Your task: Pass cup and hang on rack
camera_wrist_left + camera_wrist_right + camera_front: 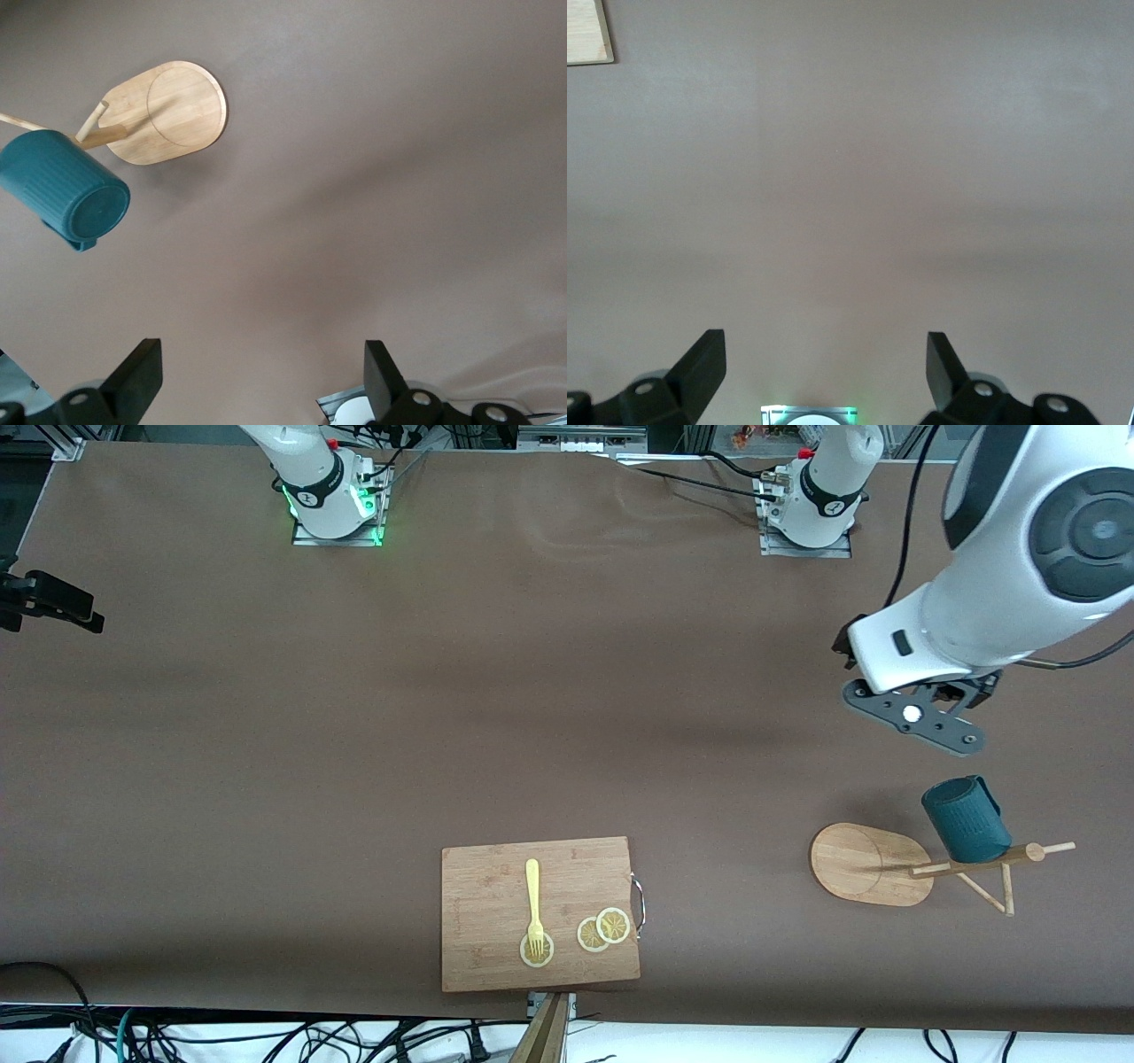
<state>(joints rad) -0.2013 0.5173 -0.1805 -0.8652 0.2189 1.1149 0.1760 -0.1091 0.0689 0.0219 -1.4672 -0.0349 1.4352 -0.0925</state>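
**Cup on the rack, both grippers empty**

The left gripper (257, 390) hangs in the air over bare table near the left arm's end, its 2 fingers spread wide with nothing between them. Just beside it, nearer the front camera, the cup (966, 820) sits tilted on a peg of the rack (873, 864), clear of the tabletop. The right gripper (824, 381) is likewise wide open and empty, over bare table; that arm waits.

The cup looks rigid, ribbed and probably ceramic: light enough for 1 gripper, but breakable and likely slick on a glazed wall. A grasp across the rim or wall seems safer than the small handle.

The left wrist view shows the cup's flat bottom and handle (80, 241), which the front view barely shows. Only the front view shows the whole cutting board (496, 957), fork (533, 895) and lemon slices (604, 930).
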